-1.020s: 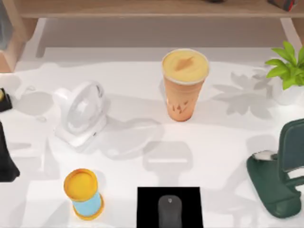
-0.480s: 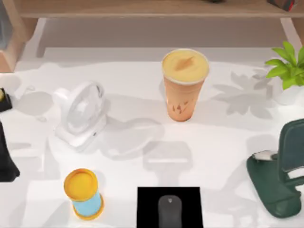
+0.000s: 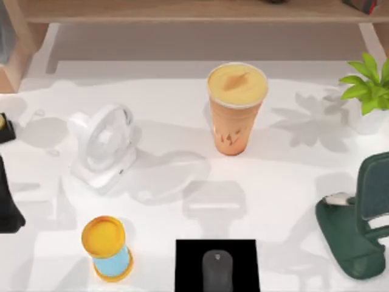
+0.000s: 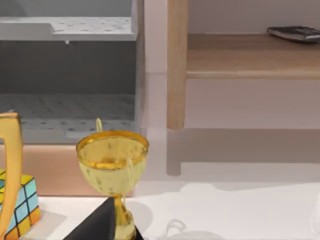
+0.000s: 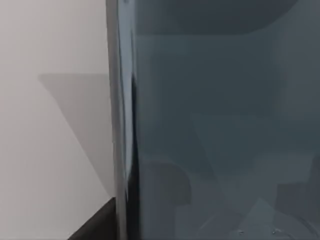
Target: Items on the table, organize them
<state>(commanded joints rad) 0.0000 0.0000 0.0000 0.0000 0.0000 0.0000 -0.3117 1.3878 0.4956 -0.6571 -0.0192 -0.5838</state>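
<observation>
The tall orange drink cup (image 3: 236, 109) with its domed yellow-orange lid stands upright at the back middle of the white table (image 3: 285, 182). At the front edge, the small dark grey mouse (image 3: 217, 269) lies on a black mat (image 3: 188, 267). A flat grey-blue slab (image 3: 372, 185) leans upright in a dark green stand (image 3: 349, 240) at the right. In the right wrist view the slab (image 5: 215, 125) is very close, and a dark wedge of my right gripper (image 5: 97, 224) shows at the picture's edge. A similar dark wedge of my left gripper (image 4: 100, 224) shows before a gold trophy (image 4: 112, 162).
A white desk fan (image 3: 103, 146) stands at the left. An orange-and-blue hourglass-shaped item (image 3: 108, 248) is at the front left. A potted plant (image 3: 368, 85) sits at the back right. A wooden shelf (image 3: 194, 12) runs along the back. A colour cube (image 4: 17, 205) sits beside the trophy.
</observation>
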